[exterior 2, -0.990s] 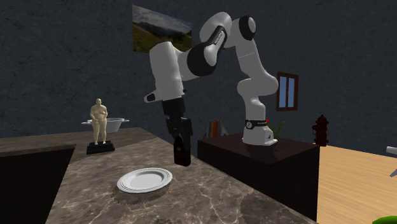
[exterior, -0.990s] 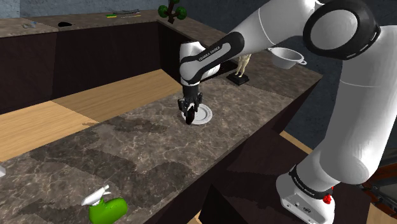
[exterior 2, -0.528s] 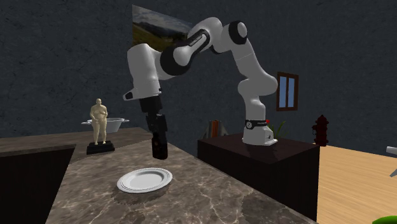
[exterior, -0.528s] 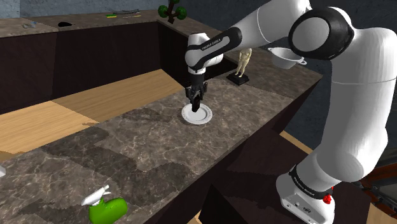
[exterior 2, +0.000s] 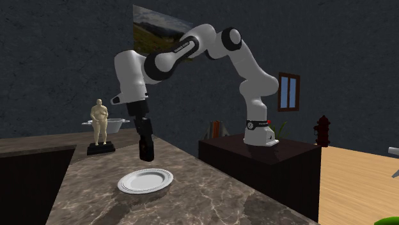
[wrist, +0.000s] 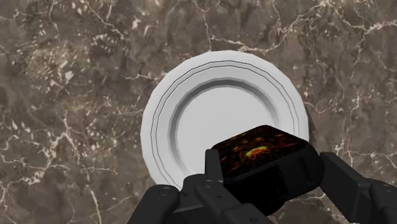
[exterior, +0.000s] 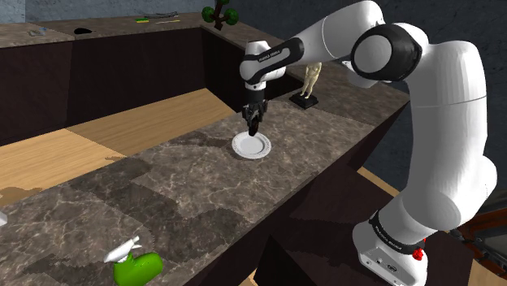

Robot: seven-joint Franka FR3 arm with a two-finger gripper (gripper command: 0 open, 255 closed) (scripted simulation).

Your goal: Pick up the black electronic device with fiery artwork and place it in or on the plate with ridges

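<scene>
Gripper is clamped on the black device, one finger on each side, the device hanging down from the fingertips. In the second exterior view the gripper holds the device upright, long side vertical, in the air above the plate, with a clear gap between its lower end and the plate. In the wrist view the device shows an orange-red fiery pattern on a dark face and sits pinched between the black fingers of the gripper.

The plate is white and round with ridged rings around its rim, lying flat on the dark marbled counter. In the wrist view the device overlaps the plate's rim and part of its well; it seems to sit off centre over the plate, but it is hard to be sure from these angles. In the shoulder view the plate lies right under the gripper.

Also on the counter:
- A tan figurine on a black base stands beyond the plate, well apart from it.
- A white bowl with handles stands just behind the figurine.
- A green spray bottle lies at the near end of the counter, far from the plate.

The arm's base sits on a dark stand.
</scene>
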